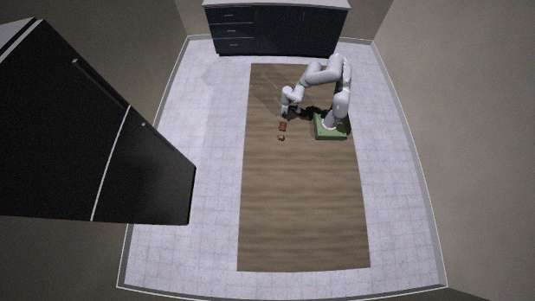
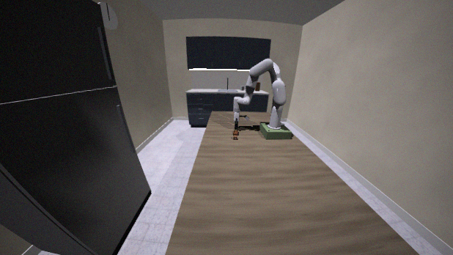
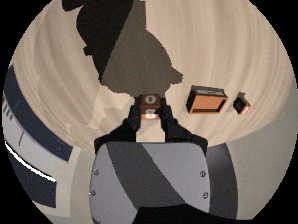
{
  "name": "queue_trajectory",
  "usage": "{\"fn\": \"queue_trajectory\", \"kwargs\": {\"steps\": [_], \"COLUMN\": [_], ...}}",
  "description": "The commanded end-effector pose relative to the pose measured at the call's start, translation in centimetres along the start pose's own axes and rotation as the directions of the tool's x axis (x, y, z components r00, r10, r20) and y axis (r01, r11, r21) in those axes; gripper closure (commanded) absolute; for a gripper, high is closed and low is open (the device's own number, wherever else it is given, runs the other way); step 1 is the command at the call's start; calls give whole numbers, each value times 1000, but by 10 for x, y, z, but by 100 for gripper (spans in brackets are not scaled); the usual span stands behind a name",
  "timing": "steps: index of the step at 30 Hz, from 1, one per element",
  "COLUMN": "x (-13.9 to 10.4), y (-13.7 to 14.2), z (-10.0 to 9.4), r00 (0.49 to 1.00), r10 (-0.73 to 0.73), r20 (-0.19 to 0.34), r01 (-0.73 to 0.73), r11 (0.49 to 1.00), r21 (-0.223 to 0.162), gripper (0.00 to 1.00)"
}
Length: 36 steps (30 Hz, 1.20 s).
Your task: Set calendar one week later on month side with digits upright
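Orange-brown and small, one cube (image 3: pixel 150 106) is gripped between the black fingers (image 1: pixel 284 115) (image 2: pixel 236 125), which are closed on it, partly apart, with one pressed to each side. In the wrist view, pale rounded marks are shown on two of its faces, but the digits cannot be read with certainty.

The orange-brown tray (image 1: pixel 282 126) (image 2: pixel 235 132) (image 3: pixel 207 104) is placed on the wooden desk (image 1: pixel 299 199) (image 2: pixel 271 190) (image 3: pixel 220 55), near the fingers and apart from the held cube. No month name can be made out on it. Beyond the tray, near its far end as seen from the fingers, the second cube (image 1: pixel 281 137) (image 2: pixel 235 138) (image 3: pixel 243 105) is left on the desk, outside the tray and separated from it by a narrow gap. Its digit is too small to be read.

The white arm (image 1: pixel 320 76) (image 2: pixel 278 91) is bent high, and its last section is pointed down toward the desk. It is carried by a green base (image 1: pixel 331 136) (image 2: pixel 277 135), well to one side of the tray. A dark shadow (image 1: pixel 311 112) (image 2: pixel 249 128) (image 3: pixel 135 65) is cast across the wood beside the fingers. Whether the held cube is touched to the desk cannot be told.
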<state>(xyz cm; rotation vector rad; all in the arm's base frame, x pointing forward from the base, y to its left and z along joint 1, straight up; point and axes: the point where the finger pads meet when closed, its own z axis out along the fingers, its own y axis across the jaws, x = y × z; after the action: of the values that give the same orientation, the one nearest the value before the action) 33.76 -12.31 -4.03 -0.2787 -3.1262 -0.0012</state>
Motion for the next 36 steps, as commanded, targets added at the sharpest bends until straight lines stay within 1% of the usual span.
{"fn": "queue_trajectory", "kwargs": {"steps": [1, 36], "x": [-1, -1], "y": [0, 0], "z": [-1, 3], "r00": [1000, 1000], "r10": [0, 0], "r20": [3, 3], "r01": [0, 0], "r11": [1000, 1000], "r21": [0, 0], "gripper": [73, 73]}}
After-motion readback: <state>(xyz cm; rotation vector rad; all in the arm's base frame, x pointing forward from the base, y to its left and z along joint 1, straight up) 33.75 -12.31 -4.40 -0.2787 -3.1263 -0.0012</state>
